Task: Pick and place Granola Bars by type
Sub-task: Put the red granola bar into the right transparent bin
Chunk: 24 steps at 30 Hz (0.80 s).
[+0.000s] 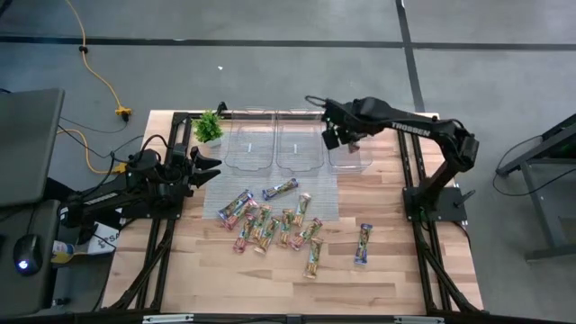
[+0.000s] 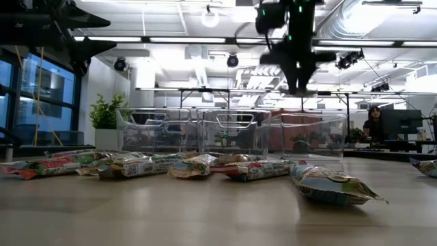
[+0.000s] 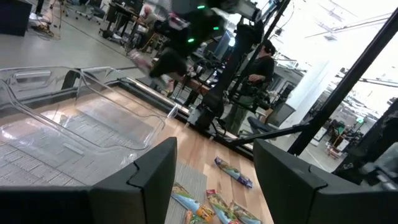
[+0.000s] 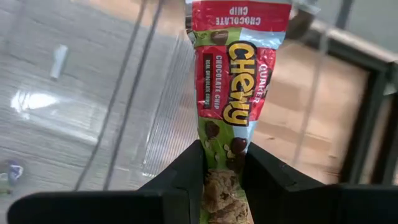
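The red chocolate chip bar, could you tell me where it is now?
The red chocolate chip bar hangs in the right claw, above the rightmost clear bin.

A grey concrete floor (image 1: pixel 270 81) is seen around the wooden bench (image 1: pixel 270 279), crossed by dark seams. A yellow cable (image 1: pixel 101 81) is trailed across it at the left, near a dark desk (image 1: pixel 27 144). Level across the bench, an open white ceiling (image 2: pixel 205 55) hung with ducts and strip lights is shown. Tall windows (image 2: pixel 34 102) are set in the left wall, and a leafy plant (image 2: pixel 106 113) is stood before them. At the far right, a person (image 2: pixel 374 123) is seated by a dark monitor (image 2: pixel 403 123). Desks and stands are lined up further back.
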Each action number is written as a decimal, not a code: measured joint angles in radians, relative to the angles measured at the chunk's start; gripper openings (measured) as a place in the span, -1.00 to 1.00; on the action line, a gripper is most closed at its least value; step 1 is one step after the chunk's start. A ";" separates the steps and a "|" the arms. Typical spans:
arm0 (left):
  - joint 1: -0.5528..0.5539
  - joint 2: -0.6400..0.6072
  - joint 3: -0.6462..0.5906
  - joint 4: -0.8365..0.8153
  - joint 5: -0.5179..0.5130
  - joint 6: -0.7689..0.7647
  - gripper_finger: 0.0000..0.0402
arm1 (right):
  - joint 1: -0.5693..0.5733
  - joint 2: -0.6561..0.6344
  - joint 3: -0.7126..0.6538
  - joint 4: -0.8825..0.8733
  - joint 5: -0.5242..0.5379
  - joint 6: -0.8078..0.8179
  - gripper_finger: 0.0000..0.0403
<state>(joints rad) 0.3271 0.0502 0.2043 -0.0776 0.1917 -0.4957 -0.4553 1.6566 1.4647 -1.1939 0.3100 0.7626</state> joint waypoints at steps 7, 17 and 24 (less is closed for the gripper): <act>0.000 0.000 0.000 0.000 -0.004 0.000 0.02 | -0.094 0.000 -0.128 0.118 -0.151 -0.108 -0.44; 0.000 0.000 0.000 0.000 -0.003 0.000 0.02 | -0.073 -0.069 -0.066 0.205 -0.338 -0.240 -0.11; 0.000 0.000 0.000 0.000 -0.016 0.000 0.02 | 0.185 -0.092 -0.034 0.237 -0.420 -0.261 -0.10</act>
<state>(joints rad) 0.3271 0.0499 0.2043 -0.0779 0.1758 -0.4955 -0.2707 1.5650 1.4307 -0.9570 -0.1096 0.5018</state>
